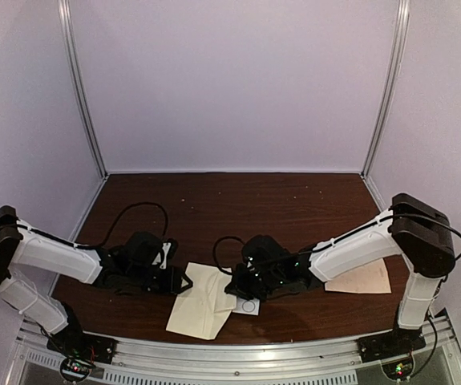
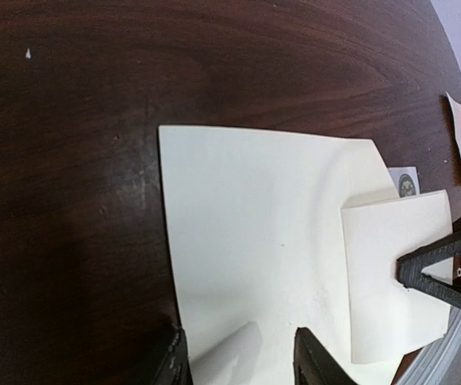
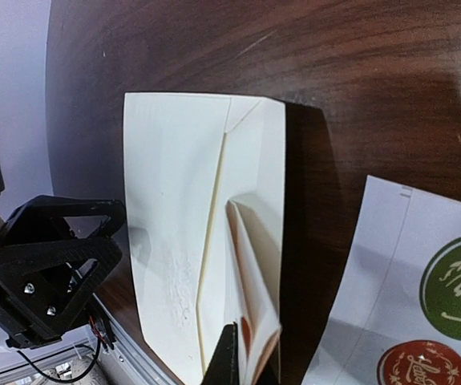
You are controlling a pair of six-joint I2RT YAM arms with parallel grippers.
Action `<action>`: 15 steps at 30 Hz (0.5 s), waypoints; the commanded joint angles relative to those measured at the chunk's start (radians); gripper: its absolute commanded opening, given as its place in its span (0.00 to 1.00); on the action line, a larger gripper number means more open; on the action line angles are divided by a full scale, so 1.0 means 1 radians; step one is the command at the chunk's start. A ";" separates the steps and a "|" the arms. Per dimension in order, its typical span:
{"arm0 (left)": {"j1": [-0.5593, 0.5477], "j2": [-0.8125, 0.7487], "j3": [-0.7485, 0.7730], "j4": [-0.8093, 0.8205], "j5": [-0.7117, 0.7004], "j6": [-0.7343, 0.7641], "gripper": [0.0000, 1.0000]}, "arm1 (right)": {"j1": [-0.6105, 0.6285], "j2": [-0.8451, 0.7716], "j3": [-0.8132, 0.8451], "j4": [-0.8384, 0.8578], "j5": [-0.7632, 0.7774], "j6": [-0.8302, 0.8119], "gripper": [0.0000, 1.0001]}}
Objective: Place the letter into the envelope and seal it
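The cream envelope point(image 1: 200, 303) lies flat near the table's front edge, with a raised fold on its right side point(image 3: 250, 241). My left gripper point(image 2: 238, 353) is at its left edge. It stands open, one finger on the wood and the other over the paper point(image 2: 246, 241). My right gripper point(image 3: 242, 365) is shut on the lifted fold at the envelope's right edge point(image 1: 234, 286). The letter, a pinkish creased sheet point(image 1: 366, 279), lies flat on the table to the right, beneath the right forearm and apart from the envelope.
A white card of round stickers point(image 3: 422, 281) lies just right of the envelope point(image 1: 248, 305), close under the right gripper. Metal rails run along the front edge point(image 1: 238, 353). Pale walls enclose the dark wooden table point(image 1: 230, 200).
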 commanded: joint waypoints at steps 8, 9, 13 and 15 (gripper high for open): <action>0.005 -0.034 -0.082 0.000 0.066 -0.028 0.45 | -0.006 0.088 0.092 -0.013 0.001 -0.055 0.00; 0.005 -0.037 -0.086 0.000 0.064 -0.031 0.45 | -0.006 0.097 0.104 -0.020 -0.001 -0.063 0.00; 0.005 -0.042 -0.094 0.009 0.069 -0.039 0.45 | -0.006 0.124 0.142 -0.036 -0.007 -0.089 0.00; 0.005 -0.044 -0.097 0.016 0.073 -0.043 0.45 | -0.005 0.135 0.161 -0.051 -0.003 -0.104 0.00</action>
